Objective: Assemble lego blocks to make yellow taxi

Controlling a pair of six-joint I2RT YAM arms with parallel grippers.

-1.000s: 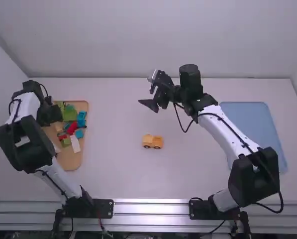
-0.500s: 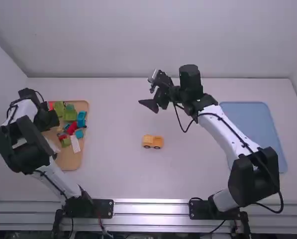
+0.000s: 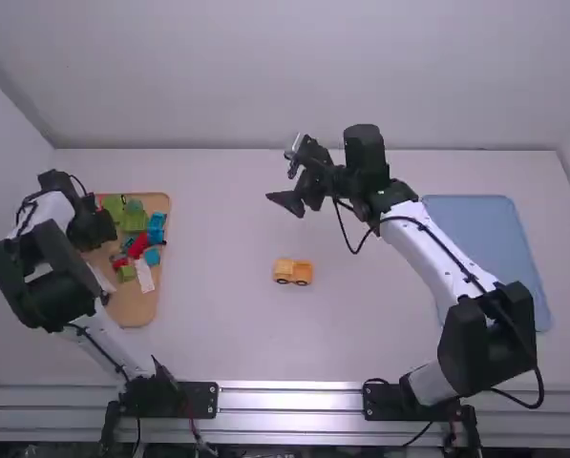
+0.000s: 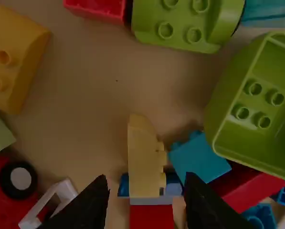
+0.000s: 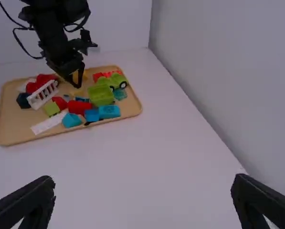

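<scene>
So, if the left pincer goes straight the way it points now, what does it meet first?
Probably the pale yellow block, which the open left pincer faces; how far ahead it lies is unclear.

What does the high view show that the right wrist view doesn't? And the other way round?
High view: a little yellow-orange car with dark wheels, and a flat blue tray or mat at the right.

Right wrist view: a white fence-shaped piece and a dark blue piece.

Both: the wooden tray, the green box-shaped block, the flat white piece and the left arm.
</scene>
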